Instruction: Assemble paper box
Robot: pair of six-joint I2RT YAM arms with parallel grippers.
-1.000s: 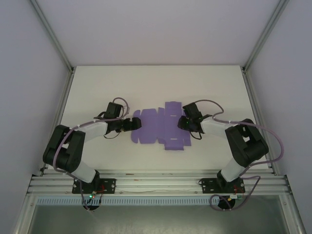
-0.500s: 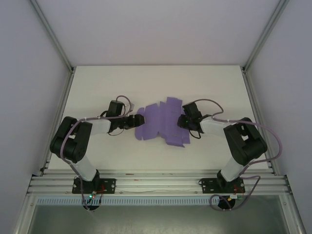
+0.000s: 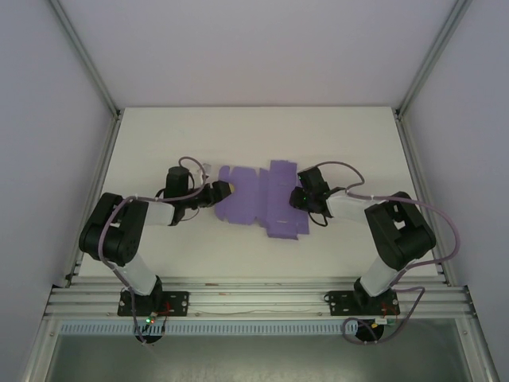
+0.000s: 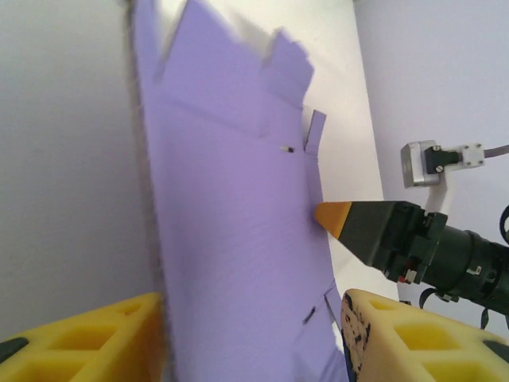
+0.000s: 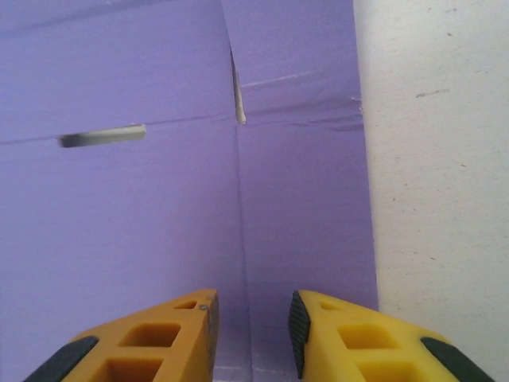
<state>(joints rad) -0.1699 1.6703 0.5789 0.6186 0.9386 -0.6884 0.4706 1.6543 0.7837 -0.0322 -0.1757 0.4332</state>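
Step in hand: we judge this an early fold. The paper box (image 3: 258, 203) is a flat die-cut purple sheet with no finished walls, and its left end is being raised while its right part is pinned.
Where the sheet lies: mid-table between the two arms, mostly flat on the table (image 3: 238, 135). In the left wrist view its left part rises steeply before the camera.
Left gripper (image 3: 225, 189): at the sheet's left edge, its fingers stand well apart with the card passing between them. The card leans on one finger and is not pinched, as far as we can see.
Right gripper (image 3: 297, 199): it sits on the sheet's right part with its tips down at the card. The fingers are parted by a narrow gap with nothing between them.
Next move calls for: in our judgement, turning the raised panel over along its score line while the right tips hold the base flat. A push off that line would likely buckle the thin card.
Landmarks: a slit (image 5: 103, 136) and a crease run just ahead of the right fingers. We expect tabs to go into such slits later.
Around: white enclosure walls, an aluminium rail (image 3: 254, 298) at the near edge, and a cable (image 3: 343, 167) looping over the right wrist.
In the way: the right gripper itself stands where the raised panel may need to fold.
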